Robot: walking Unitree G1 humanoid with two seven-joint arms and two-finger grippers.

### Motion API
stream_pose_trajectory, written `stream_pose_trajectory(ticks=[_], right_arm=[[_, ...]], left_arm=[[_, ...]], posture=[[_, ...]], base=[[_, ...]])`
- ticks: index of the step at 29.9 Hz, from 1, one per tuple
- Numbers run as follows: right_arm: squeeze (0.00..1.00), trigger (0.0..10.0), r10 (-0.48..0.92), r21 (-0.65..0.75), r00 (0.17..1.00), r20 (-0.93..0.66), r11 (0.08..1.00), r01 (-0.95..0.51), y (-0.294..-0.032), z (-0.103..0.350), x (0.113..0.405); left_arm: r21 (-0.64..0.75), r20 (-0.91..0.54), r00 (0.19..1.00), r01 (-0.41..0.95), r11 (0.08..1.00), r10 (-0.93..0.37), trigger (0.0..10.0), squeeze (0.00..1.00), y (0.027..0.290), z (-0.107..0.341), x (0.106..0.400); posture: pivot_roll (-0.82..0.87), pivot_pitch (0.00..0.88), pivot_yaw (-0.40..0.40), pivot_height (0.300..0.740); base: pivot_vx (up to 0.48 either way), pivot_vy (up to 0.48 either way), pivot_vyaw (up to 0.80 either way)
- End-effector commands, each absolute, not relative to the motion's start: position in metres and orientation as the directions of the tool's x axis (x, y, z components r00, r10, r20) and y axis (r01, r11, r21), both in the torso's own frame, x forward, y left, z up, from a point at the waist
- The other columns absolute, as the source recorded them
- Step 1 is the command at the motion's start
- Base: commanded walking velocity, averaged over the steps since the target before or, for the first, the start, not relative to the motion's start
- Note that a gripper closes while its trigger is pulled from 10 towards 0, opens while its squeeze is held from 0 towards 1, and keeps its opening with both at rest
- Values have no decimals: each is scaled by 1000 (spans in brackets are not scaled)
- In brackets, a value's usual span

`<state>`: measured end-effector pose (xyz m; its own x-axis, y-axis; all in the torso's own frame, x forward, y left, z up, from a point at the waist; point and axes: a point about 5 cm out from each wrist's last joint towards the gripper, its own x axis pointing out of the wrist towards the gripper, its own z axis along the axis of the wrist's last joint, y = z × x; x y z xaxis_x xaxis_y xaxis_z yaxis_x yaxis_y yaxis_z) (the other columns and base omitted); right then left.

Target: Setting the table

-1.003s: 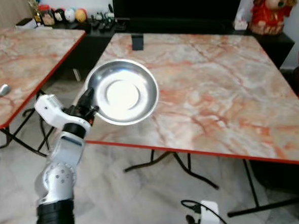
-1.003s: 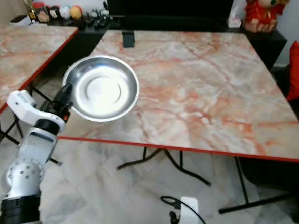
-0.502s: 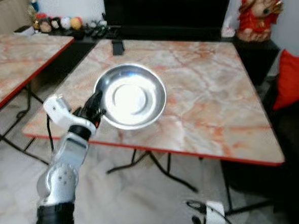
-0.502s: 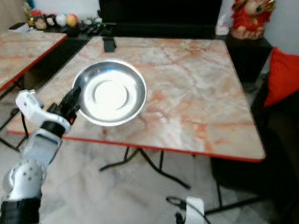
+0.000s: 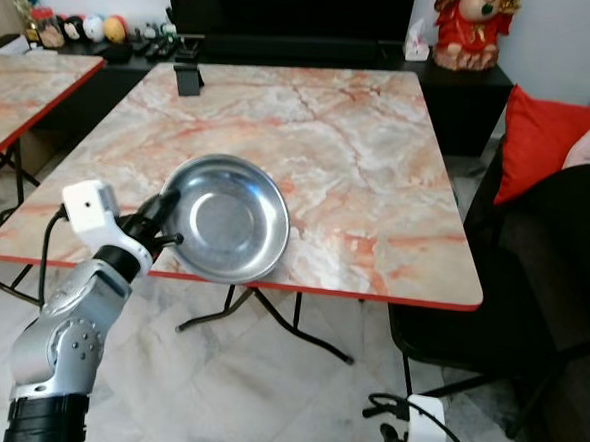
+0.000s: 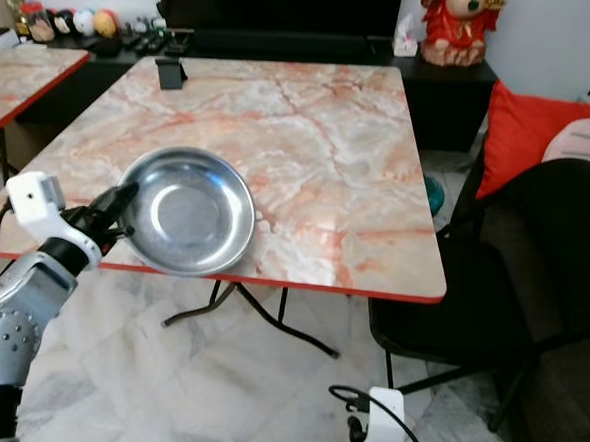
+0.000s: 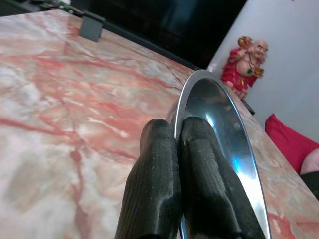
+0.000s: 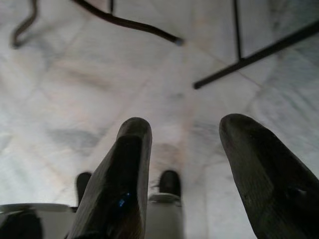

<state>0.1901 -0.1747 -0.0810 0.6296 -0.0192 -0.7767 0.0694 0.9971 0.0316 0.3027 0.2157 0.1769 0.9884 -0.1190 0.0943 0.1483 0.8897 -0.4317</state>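
The left gripper (image 5: pixel 165 218) is closed on the rim of a shallow steel bowl (image 5: pixel 227 217), pinching the thin edge between its two fingers (image 7: pixel 159 184). The bowl is above the near edge of the marble tabletop (image 5: pixel 310 132), toward its near left corner, and it is tilted steeply; I cannot tell whether its bottom touches the tabletop.

I judge the bowl as light and stiff, not fragile, but the polished metal is slippery, and a grip on one side of the rim lets it swing or slide. The rim is the only good place to hold it, so the pinch should be deep.

The right gripper (image 8: pixel 184 164) hangs over the floor with its fingers spread wide, holding nothing.
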Motion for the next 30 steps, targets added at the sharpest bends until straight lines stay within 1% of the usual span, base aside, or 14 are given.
stream_pose_trajectory(ticks=[1, 6, 10, 25, 28, 30], right_arm=[[0, 10000, -15, 40, 629, -777, 997, 73, -173, -81, 191], [0, 10000, -14, 45, 629, -778, 996, 77, -173, -81, 191], [0, 10000, -13, 37, 629, -777, 997, 67, -173, -81, 191], [0, 10000, -8, 43, 628, -779, 997, 66, -173, -81, 189], [0, 10000, -9, 45, 630, -777, 997, 70, -173, -81, 190], [0, 10000, -11, 48, 634, -773, 996, 76, -173, -81, 190]], left_arm=[[-459, 95, 989, 144, 877, -113, 10000, 0, 215, 173, 303], [-473, 88, 989, 147, 869, -119, 10000, 0, 210, 169, 303], [-484, 89, 990, 140, 864, -111, 10000, 0, 211, 168, 304], [-501, 105, 989, 145, 853, -107, 10000, 0, 212, 170, 305], [-502, 110, 987, 154, 851, -114, 10000, 0, 210, 171, 306], [-503, 112, 987, 156, 850, -115, 10000, 0, 210, 171, 306]], posture=[[-61, 0, 49, 740], [-59, 0, 48, 740], [-56, 0, 47, 740], [-58, 0, 50, 740], [-57, 0, 50, 740], [-56, 0, 48, 740]], base=[[0, 0, 0], [0, 0, -700], [0, 0, 0], [304, 0, 0], [352, 0, -567], [352, 0, 0]])
